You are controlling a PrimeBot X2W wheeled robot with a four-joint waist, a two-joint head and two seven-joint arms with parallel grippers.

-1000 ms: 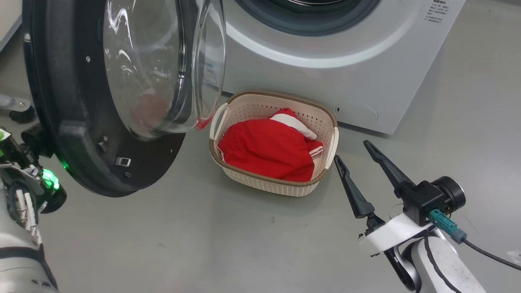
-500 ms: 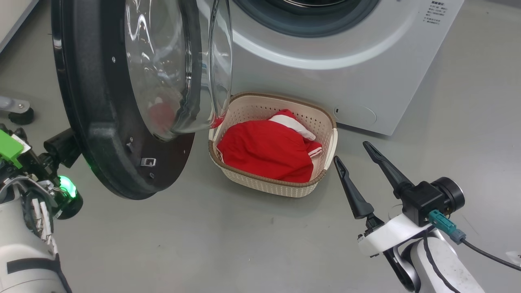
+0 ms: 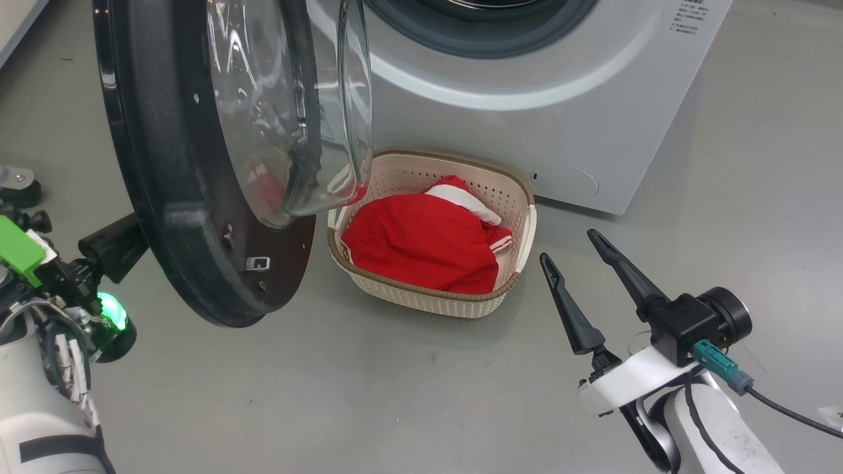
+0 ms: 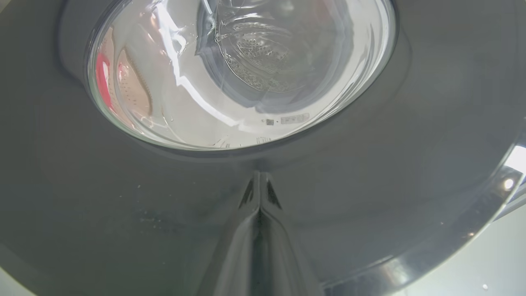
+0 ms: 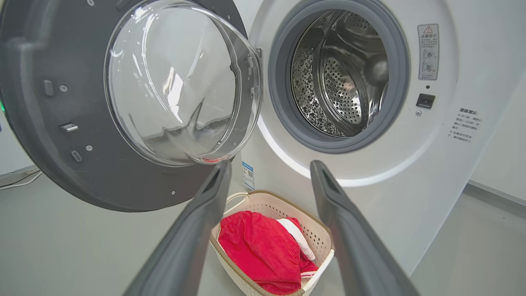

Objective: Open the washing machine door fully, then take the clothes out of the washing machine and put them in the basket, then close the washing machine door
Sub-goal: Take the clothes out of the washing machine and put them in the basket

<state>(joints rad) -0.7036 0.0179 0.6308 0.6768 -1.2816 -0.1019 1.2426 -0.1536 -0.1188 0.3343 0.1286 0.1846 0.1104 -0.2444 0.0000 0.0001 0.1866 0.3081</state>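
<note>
Left gripper [image 4: 259, 181]: narrow, the two fingers pressed flat together with nothing between them. The tips meet their own reflection on the glossy black outer face of the door [image 3: 171, 217]. The gripper is on the side of the door turned away from the basket [image 3: 428, 303].
Left wrist: a green light [image 3: 112, 309] glows on it, further from the basket than the door is.
Right gripper [image 3: 570, 247]: wide, the fingers spread in a V and holding nothing. It hangs over the floor [image 3: 329, 395] off the basket's right end, near it but not touching.
Right wrist: a cable [image 3: 784, 408] runs off it, away from the basket.
Door: swung out from the machine and standing partly open at the basket's left end. In the head view its lower edge hangs near the basket's left end.
Glass bowl [image 3: 276, 112]: bulges from the door's inner side towards the basket. In the head view its lower edge overlaps the basket's left rim, with a red reflection in it.
Clothes [image 3: 421, 243]: a red garment with white trim, bunched inside the basket and filling most of it, the white part towards the back right corner.
Basket: on the floor, upright.
Washing machine [image 3: 527, 118]: directly behind the basket, its front panel just beside the basket's back rim.
Drum [image 5: 341, 78]: above and behind the basket, steel walls bare, grey seal [image 5: 277, 82] around the mouth.
Blue sticker [image 5: 247, 176]: on the front panel just above the basket's left back corner.
</note>
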